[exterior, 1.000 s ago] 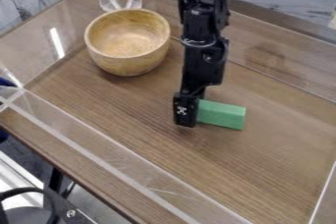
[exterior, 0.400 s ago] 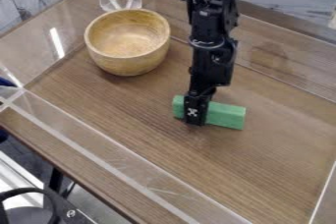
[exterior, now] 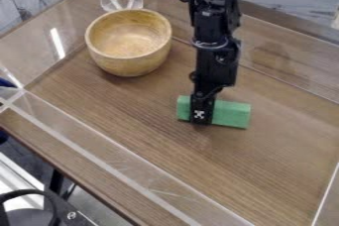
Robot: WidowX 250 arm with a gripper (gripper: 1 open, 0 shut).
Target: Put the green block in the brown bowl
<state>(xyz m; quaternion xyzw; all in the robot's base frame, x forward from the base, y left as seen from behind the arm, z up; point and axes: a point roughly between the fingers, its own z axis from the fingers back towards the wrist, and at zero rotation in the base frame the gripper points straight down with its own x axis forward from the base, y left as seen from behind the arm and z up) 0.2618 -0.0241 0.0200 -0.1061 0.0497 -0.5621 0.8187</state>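
"Where's the green block?"

"The green block (exterior: 229, 114) lies on the tabletop (exterior: 159, 180), with the claw (exterior: 201, 114) down over it a little left of its middle and more of its length sticking out to the right."

"Is it gripped?"

"The claw looks closed on it, though black fingers at this size hide the contact, so I'd allow some doubt."

"So which step is this?"

"The grasp, I'd judge, with the carry yet to be done. The brown bowl (exterior: 129, 42) stands well apart from the claw, toward the upper left of the view (nicely open at the top, at least)."

"And the next move?"

"Lift straight up, high enough to clear that thick rim, then travel across and release over the middle. An off-centre grip could let the bar swing or droop, so gently does it."
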